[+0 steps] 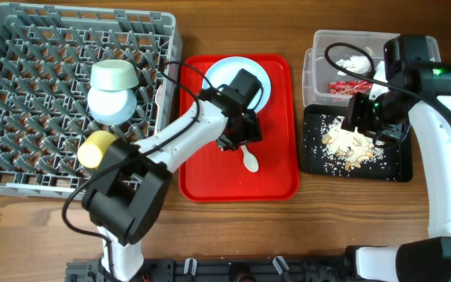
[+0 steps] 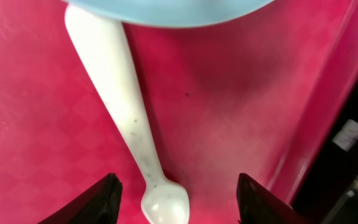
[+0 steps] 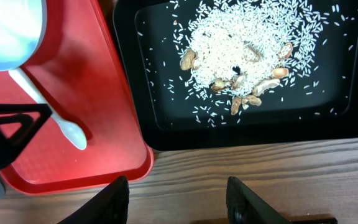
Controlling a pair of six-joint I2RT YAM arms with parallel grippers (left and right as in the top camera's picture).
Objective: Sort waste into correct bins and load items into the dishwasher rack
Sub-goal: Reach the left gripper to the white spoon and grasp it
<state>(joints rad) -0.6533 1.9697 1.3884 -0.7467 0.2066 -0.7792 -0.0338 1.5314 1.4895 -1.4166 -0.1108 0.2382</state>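
White plastic spoon (image 2: 129, 118) lies flat on the red rectangular plastic serving tray (image 2: 241, 112). Its bowl end sits between the two black fingers of the left gripper (image 2: 178, 199). That gripper is released: its jaws stand spread to either side of the spoon's bowl, and neither one can be seen touching it. The spoon's handle runs away from the fingers to the rim of the round pale-blue plate (image 2: 166, 12), which rests at the far end of the same tray.

The right gripper (image 3: 179, 200) is also spread apart and holds nothing. It hangs over the shallow black rectangular tray (image 3: 148, 124), which sits just beside the red tray. A heap of beige-white rice-like crumbs (image 3: 229, 56) with a few brown nut-like bits lies in the black tray.

Behind the black tray stands the clear rectangular plastic tub (image 1: 319, 47), holding the shiny red snack wrapper (image 1: 341, 86) and the crumpled white tissue (image 1: 355, 64).

On the tray's other side, the large grey pegged plastic rack (image 1: 37, 94) carries two pale green-blue bowls (image 1: 114, 76) close together and a small yellow cup (image 1: 96, 149) at its near edge.
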